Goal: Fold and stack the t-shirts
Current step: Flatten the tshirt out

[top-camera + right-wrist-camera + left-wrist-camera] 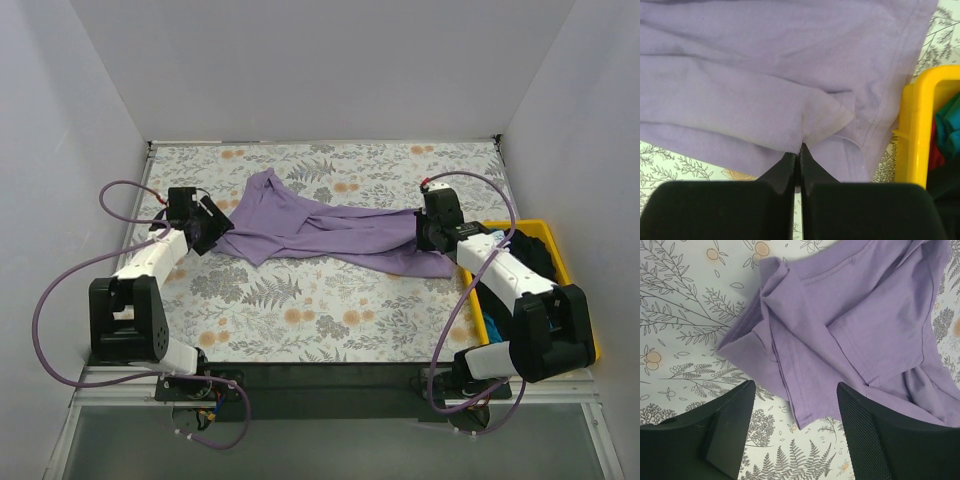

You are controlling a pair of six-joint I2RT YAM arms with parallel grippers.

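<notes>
A lavender purple t-shirt (320,232) lies crumpled and stretched across the middle of the floral table. My left gripper (210,232) is open at the shirt's left end; in the left wrist view (796,410) a corner of the shirt (840,325) lies on the table between the spread fingers, untouched. My right gripper (428,238) is shut on a pinch of the shirt's right end, seen in the right wrist view (800,150) with the fabric (765,75) bunching at the tips. Blue and black fabric lies in the yellow tray (543,232), mostly hidden by the right arm.
The yellow plastic tray also shows in the right wrist view (920,135), close to the right of the pinched fabric, with teal and red cloth inside. White walls enclose the table on three sides. Purple cables loop from both arms.
</notes>
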